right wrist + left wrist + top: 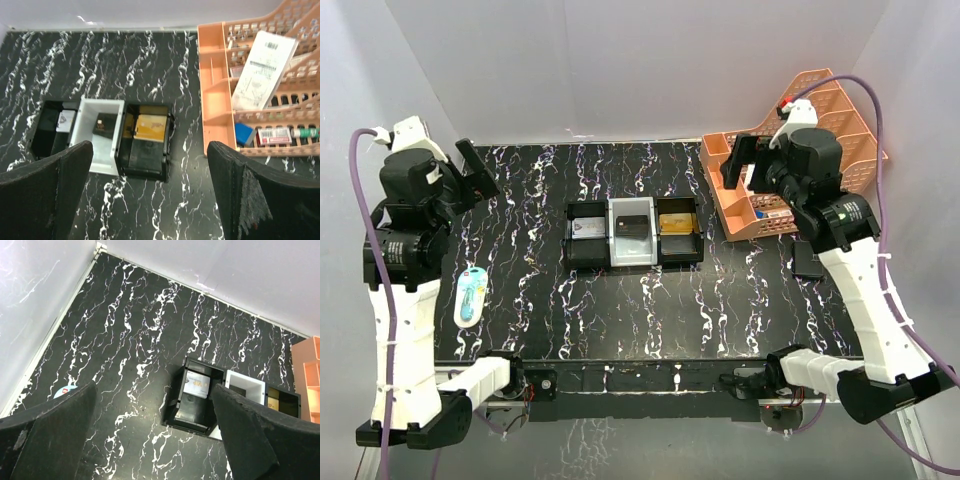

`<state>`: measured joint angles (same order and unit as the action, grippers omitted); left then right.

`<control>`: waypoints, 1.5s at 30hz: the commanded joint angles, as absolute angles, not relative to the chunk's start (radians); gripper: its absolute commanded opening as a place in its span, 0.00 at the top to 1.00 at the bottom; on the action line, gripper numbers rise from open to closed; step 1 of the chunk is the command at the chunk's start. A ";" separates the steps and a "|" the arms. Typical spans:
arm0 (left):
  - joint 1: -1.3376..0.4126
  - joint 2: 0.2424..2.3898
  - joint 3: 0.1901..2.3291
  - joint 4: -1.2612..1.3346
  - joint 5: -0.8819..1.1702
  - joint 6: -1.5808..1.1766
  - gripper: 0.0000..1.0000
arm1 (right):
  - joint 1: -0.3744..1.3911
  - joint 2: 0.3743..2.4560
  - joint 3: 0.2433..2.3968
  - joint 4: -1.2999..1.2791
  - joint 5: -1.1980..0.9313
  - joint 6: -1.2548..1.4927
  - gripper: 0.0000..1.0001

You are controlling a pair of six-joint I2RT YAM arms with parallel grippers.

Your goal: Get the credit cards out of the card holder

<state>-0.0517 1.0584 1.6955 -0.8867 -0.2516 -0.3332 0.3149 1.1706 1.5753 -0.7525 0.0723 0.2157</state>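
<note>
Three small bins stand in a row mid-table. The left black bin (584,237) holds a pale grey card (196,385). The white middle bin (632,232) holds a black card (103,124). The right black bin (679,231) holds a gold-orange card (151,127). A dark flat thing (810,262) lies at the table's right, partly hidden by my right arm; I cannot tell if it is the card holder. My left gripper (472,172) is open and empty, high over the far left (152,407). My right gripper (740,165) is open and empty, high beside the rack (150,172).
An orange mesh file rack (825,110) stands at the back right, holding a white printed paper slip (262,65), a blue item (244,134) and a few small things. A white and light-blue oval object (470,297) lies near the left edge.
</note>
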 commanded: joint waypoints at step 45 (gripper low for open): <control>-0.036 0.836 0.966 -0.543 0.329 -0.433 0.01 | -0.288 1.529 0.937 -0.361 0.428 0.656 0.14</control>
<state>-0.0425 0.8555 0.9348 -0.5529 0.3012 -0.4347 -0.2749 1.5093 0.9363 -0.4664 0.3363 0.6384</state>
